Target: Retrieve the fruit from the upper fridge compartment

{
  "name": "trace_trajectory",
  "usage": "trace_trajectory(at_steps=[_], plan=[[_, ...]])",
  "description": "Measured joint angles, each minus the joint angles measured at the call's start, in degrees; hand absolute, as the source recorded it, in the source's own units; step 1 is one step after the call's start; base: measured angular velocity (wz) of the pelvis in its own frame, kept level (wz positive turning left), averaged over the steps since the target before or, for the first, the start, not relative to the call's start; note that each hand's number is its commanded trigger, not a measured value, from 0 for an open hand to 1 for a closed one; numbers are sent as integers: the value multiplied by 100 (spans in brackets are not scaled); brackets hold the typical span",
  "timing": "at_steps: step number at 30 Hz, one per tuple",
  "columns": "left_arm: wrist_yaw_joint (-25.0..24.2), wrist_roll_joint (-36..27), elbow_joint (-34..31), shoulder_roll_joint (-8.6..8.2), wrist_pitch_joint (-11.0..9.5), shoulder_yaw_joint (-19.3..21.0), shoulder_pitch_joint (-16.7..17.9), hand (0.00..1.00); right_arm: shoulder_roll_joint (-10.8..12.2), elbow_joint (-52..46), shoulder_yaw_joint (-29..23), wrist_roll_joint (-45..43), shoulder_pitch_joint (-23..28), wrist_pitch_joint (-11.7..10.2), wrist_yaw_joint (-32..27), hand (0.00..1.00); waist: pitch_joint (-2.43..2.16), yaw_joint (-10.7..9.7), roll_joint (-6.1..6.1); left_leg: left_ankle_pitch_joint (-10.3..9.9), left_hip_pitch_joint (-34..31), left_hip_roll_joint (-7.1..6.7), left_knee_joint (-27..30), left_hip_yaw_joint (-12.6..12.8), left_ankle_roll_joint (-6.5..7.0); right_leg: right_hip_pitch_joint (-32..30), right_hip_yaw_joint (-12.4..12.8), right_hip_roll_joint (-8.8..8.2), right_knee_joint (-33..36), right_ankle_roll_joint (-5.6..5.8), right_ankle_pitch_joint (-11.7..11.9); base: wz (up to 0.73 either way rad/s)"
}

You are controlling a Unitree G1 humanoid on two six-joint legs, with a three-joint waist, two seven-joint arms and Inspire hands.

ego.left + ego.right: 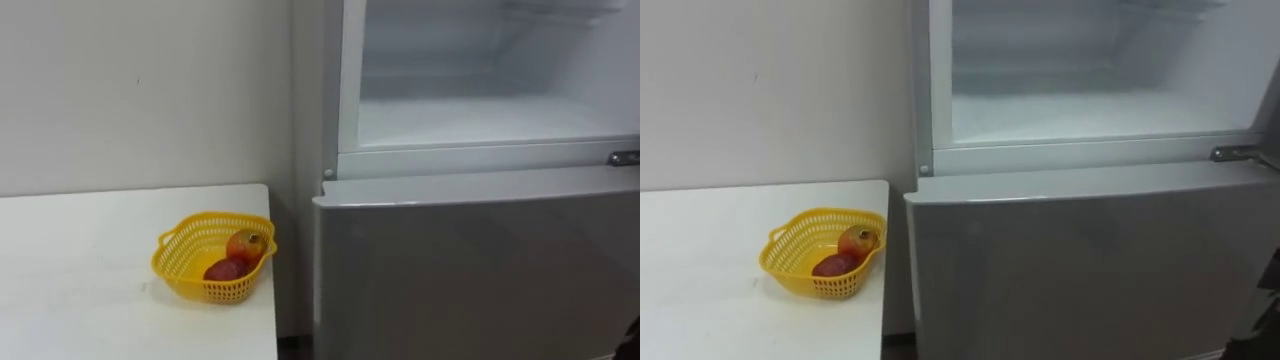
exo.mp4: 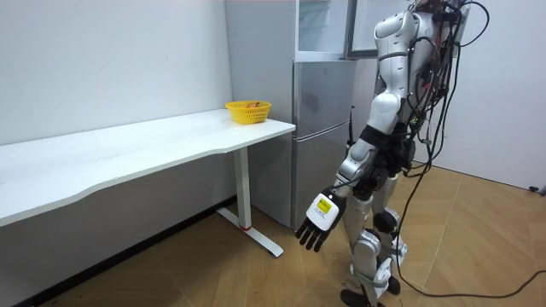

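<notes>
The fridge's upper compartment (image 1: 480,110) stands open in front of me, and a white shelf (image 1: 470,122) shows inside it. Below it the grey lower door (image 1: 470,270) is closed. On the white table (image 1: 90,290) to my left sits a yellow basket (image 1: 165,248) holding a yellow-red fruit (image 1: 246,244) and a darker red fruit (image 1: 224,270). In the room view I stand facing the fridge (image 2: 320,111), and my left hand (image 2: 320,223) hangs low at my side with its fingers straight, holding nothing.
The table's right edge lies close to the fridge, with a narrow gap between them. A metal hinge (image 1: 624,158) sticks out at the right end of the compartment's sill. Wooden floor (image 2: 256,273) lies around me.
</notes>
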Motion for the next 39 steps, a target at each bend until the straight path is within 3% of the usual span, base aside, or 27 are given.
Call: trace_trajectory(at_steps=[4,14,22,26,32,39], plan=[[-25,8,0,2,17,48,22,0,-241,-44,-293,242,-101,-154,-473,0,0,7,-17,0,37,-8,-14,-6,0,11,-1,0,-17,0,0,0],[-144,-7,-95,3,20,199,52,0,-418,-231,-743,261,-494,-188,-1489,0,-5,-28,-142,1,85,-30,-16,-2,0,54,-2,24,-16,1,-31,0],[-180,3,-96,4,23,204,97,0,-833,-1046,-833,-627,-749,-232,-2084,0,-11,-54,-135,1,-34,-29,-18,-11,0,-81,2,32,-8,6,-34,0],[-140,4,-71,6,6,201,94,0,-1013,-1399,-893,-1140,-982,-441,-2390,0,-25,-60,-131,2,-63,-25,-15,-11,-1,-104,-33,36,1,2,-32,0],[-70,2,20,3,4,203,81,0,-1018,-1796,-1138,-1902,-1186,-447,-2942,0,-29,-90,-138,2,-62,-18,-21,-42,-2,-86,-85,37,4,1,-31,3],[-72,7,105,-1,19,212,69,0,-1019,-1814,-1134,-2147,-1242,-447,-3257,0,-34,-45,-119,2,-121,-23,30,-76,-2,-108,-112,28,12,0,-30,3]])
